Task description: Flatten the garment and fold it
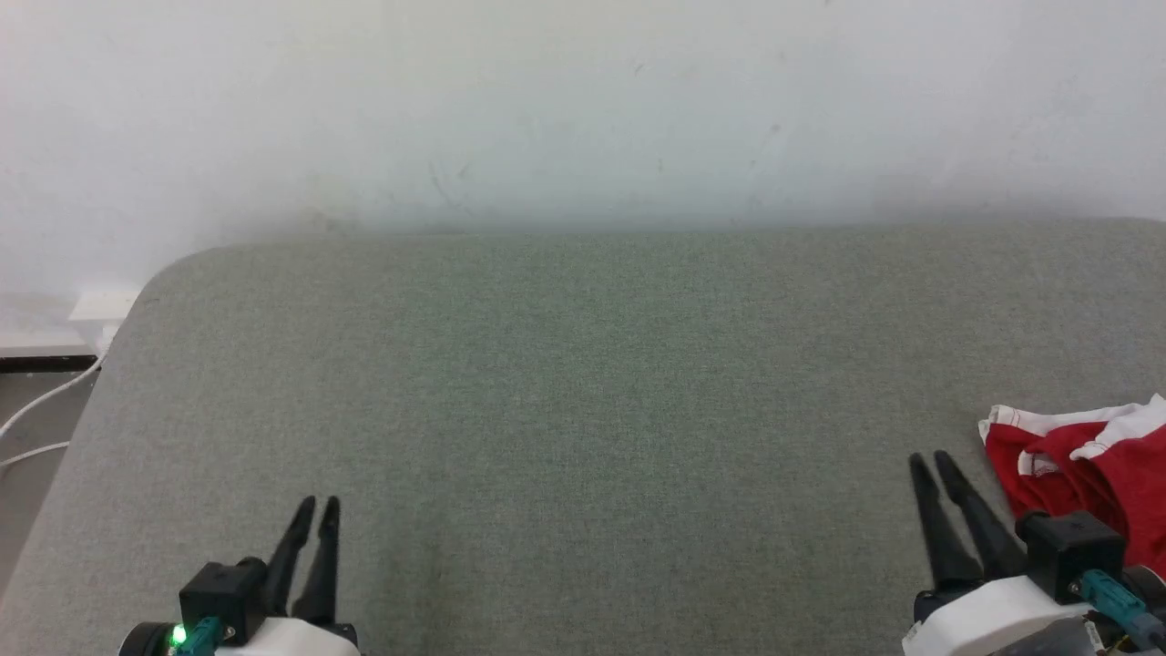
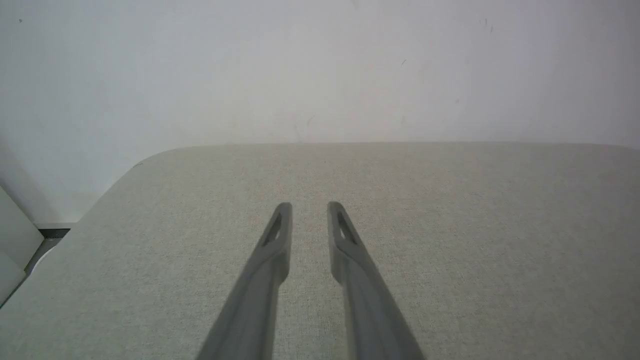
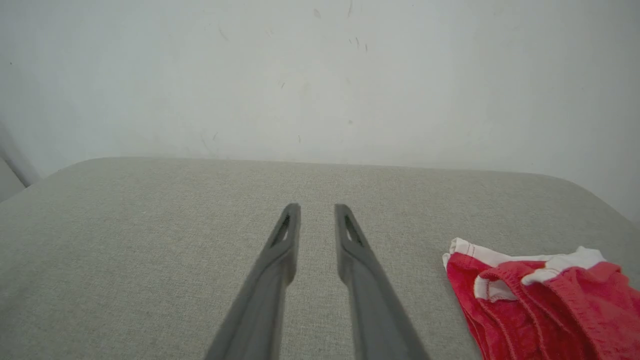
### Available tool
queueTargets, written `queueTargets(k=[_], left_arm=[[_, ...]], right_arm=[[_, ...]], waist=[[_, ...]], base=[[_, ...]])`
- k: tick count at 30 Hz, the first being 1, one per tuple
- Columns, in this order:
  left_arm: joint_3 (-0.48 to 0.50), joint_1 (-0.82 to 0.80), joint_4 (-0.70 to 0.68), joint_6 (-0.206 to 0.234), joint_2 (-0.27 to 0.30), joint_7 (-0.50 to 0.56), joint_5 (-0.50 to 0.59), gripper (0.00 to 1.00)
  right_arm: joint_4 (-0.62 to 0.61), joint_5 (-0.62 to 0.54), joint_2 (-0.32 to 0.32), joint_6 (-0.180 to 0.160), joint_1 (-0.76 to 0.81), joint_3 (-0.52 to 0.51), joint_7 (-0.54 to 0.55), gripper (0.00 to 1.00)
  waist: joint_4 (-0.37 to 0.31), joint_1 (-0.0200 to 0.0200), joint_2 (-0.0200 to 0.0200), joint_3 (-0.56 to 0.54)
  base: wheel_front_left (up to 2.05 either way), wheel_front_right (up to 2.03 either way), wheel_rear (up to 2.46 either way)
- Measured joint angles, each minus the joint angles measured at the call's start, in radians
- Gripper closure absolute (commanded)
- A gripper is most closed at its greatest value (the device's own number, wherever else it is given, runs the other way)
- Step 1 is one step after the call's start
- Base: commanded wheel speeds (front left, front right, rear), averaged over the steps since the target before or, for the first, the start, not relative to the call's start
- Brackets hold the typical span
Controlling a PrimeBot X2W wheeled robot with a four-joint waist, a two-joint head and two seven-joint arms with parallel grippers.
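The dark 2-fingered left gripper [image 1: 319, 501] and right gripper [image 1: 927, 457] hover slightly parted, empty. Just right of the right gripper — well apart from the left — the crumpled red-and-white shorts [image 1: 1120, 483] lie bunched on the grey fabric table [image 1: 583, 364].

Head view above grey surface [image 1: 583, 364], wrist views low, sharing far wall [image 2: 320, 75]

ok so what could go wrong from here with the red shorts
The garment lies bunched at the far right, far from the left gripper; spreading it with both arms likely means dragging it inward first.
Its folds overlap, so the fingers of the right gripper may pinch several layers at once.
It sits toward the right side of the grey surface; a sideways pull might slide it off.
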Motion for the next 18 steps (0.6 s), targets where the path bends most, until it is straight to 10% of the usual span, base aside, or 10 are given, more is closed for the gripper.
queueTargets(k=[18], left_arm=[[0.002,0.0,-0.017,0.0,-0.014,0.028,0.016,1.0]], right_arm=[[0.002,-0.003,0.0,0.0,-0.005,0.0,0.011,1.0]], waist=[[-0.004,0.0,0.0,0.004]], base=[[0.0,0.0,0.0]])
